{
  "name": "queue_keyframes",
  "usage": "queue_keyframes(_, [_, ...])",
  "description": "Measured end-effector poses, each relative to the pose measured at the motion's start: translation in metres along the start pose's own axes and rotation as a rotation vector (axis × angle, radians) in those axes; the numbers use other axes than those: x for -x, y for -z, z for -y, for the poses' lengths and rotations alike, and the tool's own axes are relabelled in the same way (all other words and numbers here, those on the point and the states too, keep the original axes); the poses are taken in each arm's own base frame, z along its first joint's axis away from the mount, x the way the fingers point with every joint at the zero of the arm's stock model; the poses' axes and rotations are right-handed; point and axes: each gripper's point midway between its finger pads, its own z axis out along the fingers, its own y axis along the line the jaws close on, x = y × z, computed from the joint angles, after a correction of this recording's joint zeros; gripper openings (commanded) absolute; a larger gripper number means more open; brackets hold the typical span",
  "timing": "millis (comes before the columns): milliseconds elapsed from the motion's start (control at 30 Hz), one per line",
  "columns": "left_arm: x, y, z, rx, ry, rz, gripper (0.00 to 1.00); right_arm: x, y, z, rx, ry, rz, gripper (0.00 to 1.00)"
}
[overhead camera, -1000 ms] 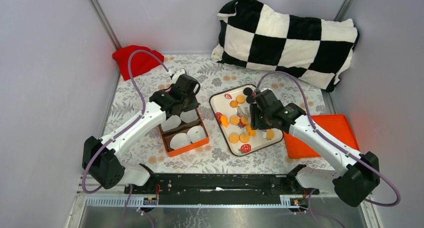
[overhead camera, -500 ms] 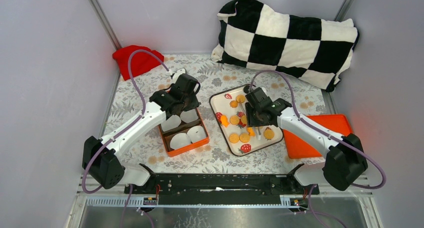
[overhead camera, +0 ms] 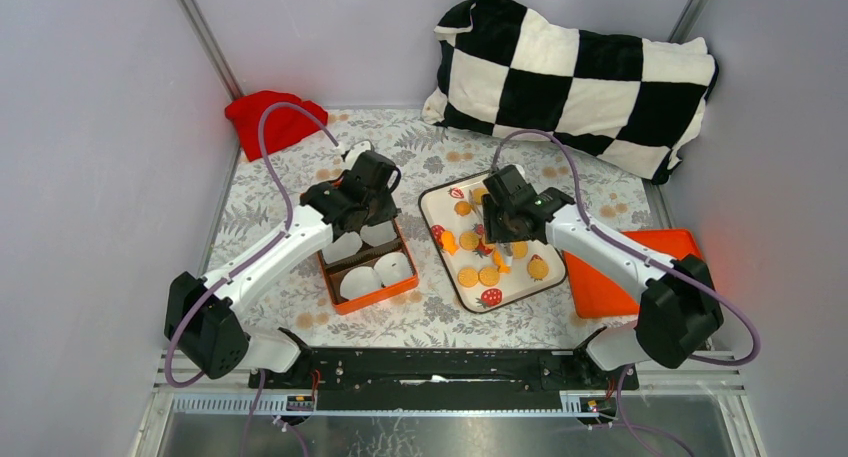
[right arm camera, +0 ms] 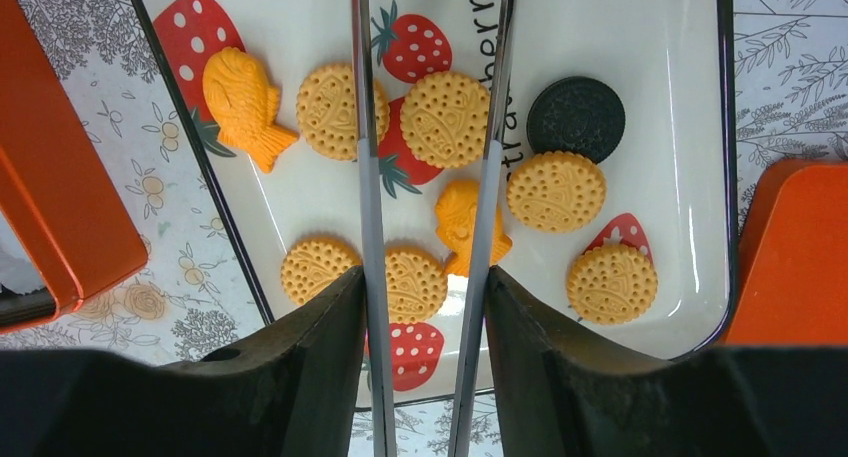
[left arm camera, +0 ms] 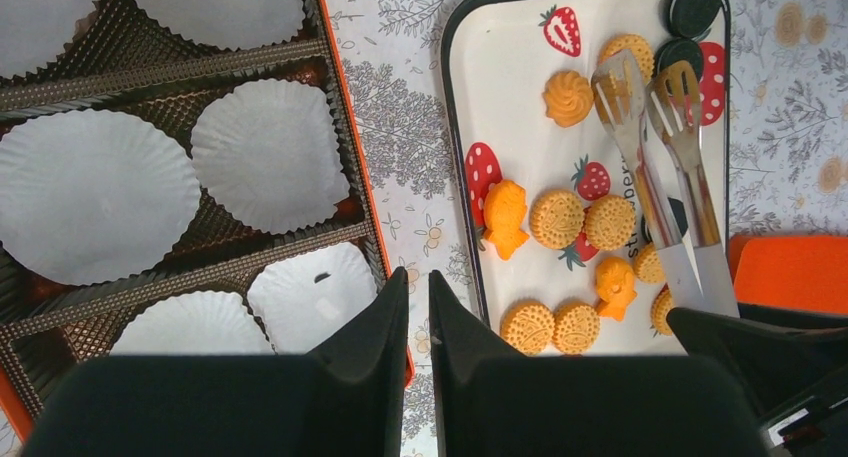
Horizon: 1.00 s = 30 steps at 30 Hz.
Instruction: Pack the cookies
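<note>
Right now we are holding tongs in our right gripper, fingers clamped on their arms, tips hovering over the cookies on the tray. Our left gripper, fingers nearly together and empty, is waiting above the box left of it.

White arm links, black joints and end effectors, looping purple cables.

A table with a flowered cloth carries an orange box at the left, a white tray in the middle, an orange lid at the right, a red cloth and a checkered pillow at the back.
</note>
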Motion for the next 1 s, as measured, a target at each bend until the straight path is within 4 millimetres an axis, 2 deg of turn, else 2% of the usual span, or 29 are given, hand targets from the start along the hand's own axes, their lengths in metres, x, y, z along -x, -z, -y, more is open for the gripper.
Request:
queue_keyframes(100, [-0.003,-0.002,-0.002,0.005,-0.002,-0.008,0.17,0.003,-0.004,-0.001,-0.008,0.001,-0.005,0.49])
queue_keyframes(167, [-0.005,-0.002,-0.004,0.008,-0.003,-0.013,0.16,0.002,-0.008,-0.001,-0.017,0.003,-0.015,0.44])
queue_keyframes(267, [-0.006,-0.003,-0.004,0.009,-0.004,-0.017,0.16,0.002,-0.012,-0.001,-0.03,0.009,-0.028,0.23])
queue_keyframes(333, [-0.006,-0.003,-0.005,0.011,-0.003,-0.015,0.16,0.004,-0.013,0.001,-0.044,0.013,-0.028,0.14])
queue_keyframes(400, [-0.003,-0.002,-0.006,0.018,-0.001,-0.01,0.17,0.007,-0.011,0.001,-0.048,0.016,-0.026,0.09])
queue_keyframes(533, [0.017,0.009,-0.009,0.019,0.032,0.035,0.17,0.021,-0.002,-0.004,-0.035,0.019,0.003,0.05])
queue_keyframes(633, [0.053,0.031,-0.018,0.012,0.1,0.125,0.18,0.038,0.008,-0.013,-0.01,0.016,0.046,0.02])
queue_keyframes(767, [0.105,0.065,-0.033,0.004,0.196,0.272,0.19,0.065,0.028,-0.034,0.056,0.018,0.114,0.02])
queue_keyframes(833, [0.125,0.078,-0.041,0.006,0.237,0.329,0.18,0.079,0.041,-0.052,0.105,0.03,0.146,0.02])
queue_keyframes(933, [0.143,0.085,-0.056,0.027,0.279,0.372,0.18,0.1,0.055,-0.09,0.182,0.074,0.191,0.02])
queue_keyframes(1000, [0.145,0.084,-0.062,0.044,0.29,0.373,0.18,0.105,0.058,-0.124,0.234,0.123,0.201,0.02])
